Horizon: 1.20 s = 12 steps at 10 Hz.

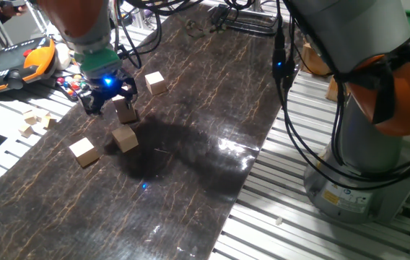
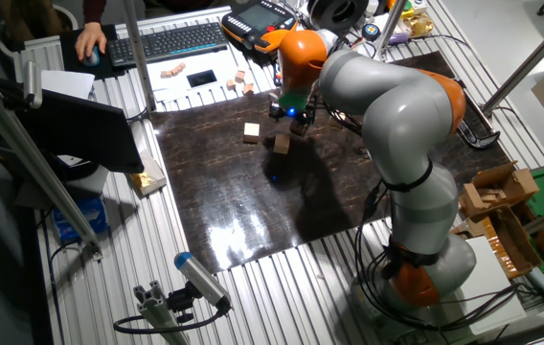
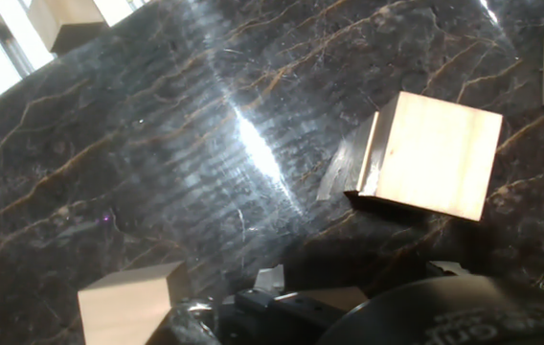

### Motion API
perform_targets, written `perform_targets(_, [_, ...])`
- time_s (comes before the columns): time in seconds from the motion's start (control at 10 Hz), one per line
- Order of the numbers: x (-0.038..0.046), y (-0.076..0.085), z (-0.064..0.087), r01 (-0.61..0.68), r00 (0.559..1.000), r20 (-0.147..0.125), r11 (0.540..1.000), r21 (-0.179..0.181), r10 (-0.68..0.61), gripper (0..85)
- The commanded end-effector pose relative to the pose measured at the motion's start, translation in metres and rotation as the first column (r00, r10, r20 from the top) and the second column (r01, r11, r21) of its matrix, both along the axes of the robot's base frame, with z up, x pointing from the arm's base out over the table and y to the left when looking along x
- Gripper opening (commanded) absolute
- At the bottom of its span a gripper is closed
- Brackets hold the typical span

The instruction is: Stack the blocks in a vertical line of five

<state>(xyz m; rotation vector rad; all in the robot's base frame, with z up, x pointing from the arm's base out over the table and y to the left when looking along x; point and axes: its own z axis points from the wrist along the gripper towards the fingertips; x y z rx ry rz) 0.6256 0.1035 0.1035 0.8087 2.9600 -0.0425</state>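
Note:
Two tan blocks stand apart, one behind the other, near the left of the dark mat. Two more blocks lie singly: one front left (image 1: 84, 152), one further back (image 1: 154, 82). My gripper (image 1: 109, 100) hovers just above and left of the first two, fingers spread, nothing between them. The hand view shows one block (image 3: 435, 153) off to the right, and a loose block (image 3: 128, 302) at lower left.
Small pale wooden bits (image 1: 35, 123) and a cluster of small multicoloured balls lie off the mat's left edge by an orange pendant (image 1: 17, 61). The mat (image 1: 190, 166) ends at a slatted aluminium table. The arm's base (image 1: 364, 173) stands to the right.

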Motion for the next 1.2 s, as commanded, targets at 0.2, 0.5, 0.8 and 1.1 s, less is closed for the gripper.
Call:
perform_targets(0.2, [-0.0001, -0.0001, -0.0001, -0.004, 1.000, 0.017, 1.000, 0.001, 0.004, 75.0])
perform_targets(0.5, [-0.0001, -0.0001, -0.0001, 0.131, 0.991, -0.004, 0.990, 0.049, -0.131, 76.7])
perform_targets(0.8, [-0.0001, -0.0001, -0.0001, 0.152, 0.988, 0.014, 0.988, 0.022, -0.152, 75.3])
perform_targets(1.1, [-0.0001, -0.0001, -0.0001, 0.156, 0.988, -0.008, 0.987, 0.038, -0.156, 75.0])
